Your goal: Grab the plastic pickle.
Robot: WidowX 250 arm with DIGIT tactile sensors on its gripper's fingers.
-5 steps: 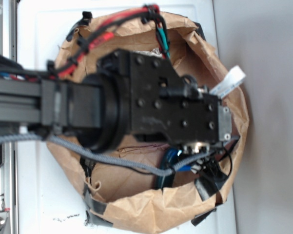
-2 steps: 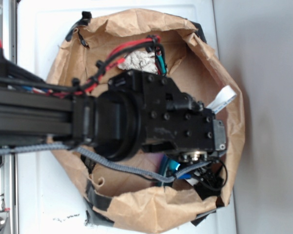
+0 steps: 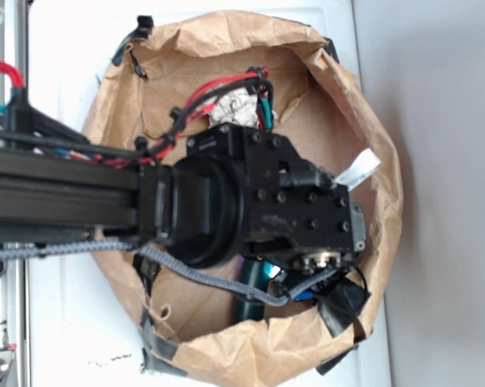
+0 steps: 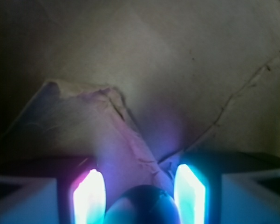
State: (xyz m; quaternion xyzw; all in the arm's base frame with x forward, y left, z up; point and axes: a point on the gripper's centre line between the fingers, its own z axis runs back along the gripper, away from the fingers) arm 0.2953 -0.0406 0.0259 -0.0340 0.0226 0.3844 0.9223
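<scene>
The plastic pickle [image 3: 251, 295] is a glossy dark teal piece lying in the crumpled brown paper bowl [image 3: 226, 347], poking out below and left of the black gripper body. My gripper [image 3: 323, 266] is down inside the bowl. In the wrist view the pickle's rounded dark end [image 4: 142, 205] fills the gap between the two glowing fingers [image 4: 89, 198] and touches both. My gripper [image 4: 140, 198] is shut on it.
A crumpled off-white paper wad [image 3: 236, 105] lies at the far side of the bowl, under red and green cables. A white strip [image 3: 361, 169] hangs on the gripper. Black tape patches hold the bowl's lower rim [image 3: 343, 310]. The bowl's paper floor [image 4: 177, 70] is creased and torn.
The arm has come down into the bowl and shifted slightly left. The pickle has swung left under the gripper. More of the paper wad shows.
</scene>
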